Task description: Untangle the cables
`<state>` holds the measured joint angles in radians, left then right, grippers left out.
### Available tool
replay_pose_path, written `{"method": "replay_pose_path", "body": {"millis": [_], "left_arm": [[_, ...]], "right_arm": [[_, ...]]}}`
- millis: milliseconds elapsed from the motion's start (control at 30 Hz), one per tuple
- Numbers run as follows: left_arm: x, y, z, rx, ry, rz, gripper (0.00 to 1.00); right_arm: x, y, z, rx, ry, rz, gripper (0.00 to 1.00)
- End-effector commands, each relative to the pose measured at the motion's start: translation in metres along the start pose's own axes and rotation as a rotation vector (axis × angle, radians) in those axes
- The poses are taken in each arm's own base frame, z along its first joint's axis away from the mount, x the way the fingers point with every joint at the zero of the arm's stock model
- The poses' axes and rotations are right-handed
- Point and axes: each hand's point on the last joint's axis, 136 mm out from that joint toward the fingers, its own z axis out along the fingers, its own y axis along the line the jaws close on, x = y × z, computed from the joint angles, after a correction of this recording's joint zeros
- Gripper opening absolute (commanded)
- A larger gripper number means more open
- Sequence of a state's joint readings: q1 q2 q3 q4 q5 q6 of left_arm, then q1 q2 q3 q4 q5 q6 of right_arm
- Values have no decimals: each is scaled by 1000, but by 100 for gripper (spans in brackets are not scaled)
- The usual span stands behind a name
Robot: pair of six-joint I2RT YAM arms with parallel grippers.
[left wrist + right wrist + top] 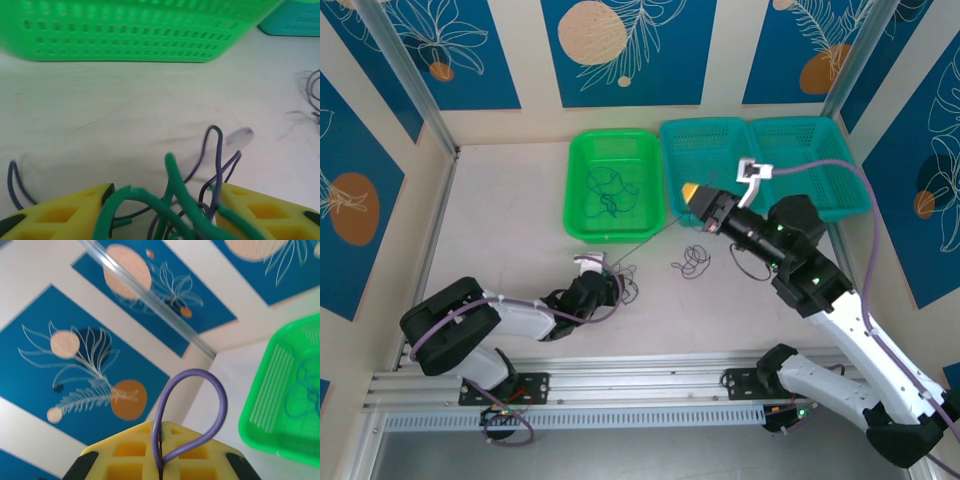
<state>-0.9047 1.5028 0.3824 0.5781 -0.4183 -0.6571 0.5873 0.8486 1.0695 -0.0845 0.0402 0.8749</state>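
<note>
A tangle of green and dark blue cables (pixel 187 205) lies between the yellow fingers (pixel 65 212) of my left gripper (pixel 165 195), which stand apart around it; the green strands brush both fingers. From above, the left gripper (pixel 610 272) sits low on the table at that clump (pixel 626 276). My right gripper (pixel 691 190) is raised near the baskets and shut on a purple strand, whose loop (pixel 200 390) sticks out from the right gripper (pixel 161 432). A taut thin wire (pixel 655 240) runs from it down to the clump. Another small curl of cable (pixel 693 262) lies loose on the table.
A green basket (pixel 582 150) at the back holds more thin cables (pixel 608 195), and its wall (pixel 125 30) stands just beyond the left gripper. Two teal baskets (pixel 720 135) sit to its right, partly under the right arm. Walls close in the table on three sides.
</note>
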Motion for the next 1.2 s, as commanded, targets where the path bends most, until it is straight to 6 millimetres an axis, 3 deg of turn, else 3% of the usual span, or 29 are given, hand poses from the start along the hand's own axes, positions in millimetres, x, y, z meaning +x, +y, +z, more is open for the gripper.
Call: {"method": "replay_pose_path", "body": {"millis": [0, 267, 400, 600, 767, 933, 1167], "left_arm": [[38, 38, -3, -139, 110, 34, 57], [49, 52, -6, -174, 117, 6, 72], [50, 57, -9, -188, 110, 6, 75], [54, 70, -14, -223, 101, -4, 78], [61, 74, -15, -223, 118, -16, 79], [55, 69, -17, -194, 98, -21, 81], [19, 27, -31, 7, 16, 71, 98]], "right_arm": [[-40, 42, -17, -92, -74, -5, 0], [-102, 80, -19, -118, -193, -62, 0], [-130, 98, -9, -148, -226, -70, 0], [-171, 102, -2, -139, -278, -34, 0], [-218, 93, -6, -89, -343, -9, 0], [-254, 87, 3, -74, -362, -26, 0], [-303, 27, 24, -25, -373, 45, 0]]}}
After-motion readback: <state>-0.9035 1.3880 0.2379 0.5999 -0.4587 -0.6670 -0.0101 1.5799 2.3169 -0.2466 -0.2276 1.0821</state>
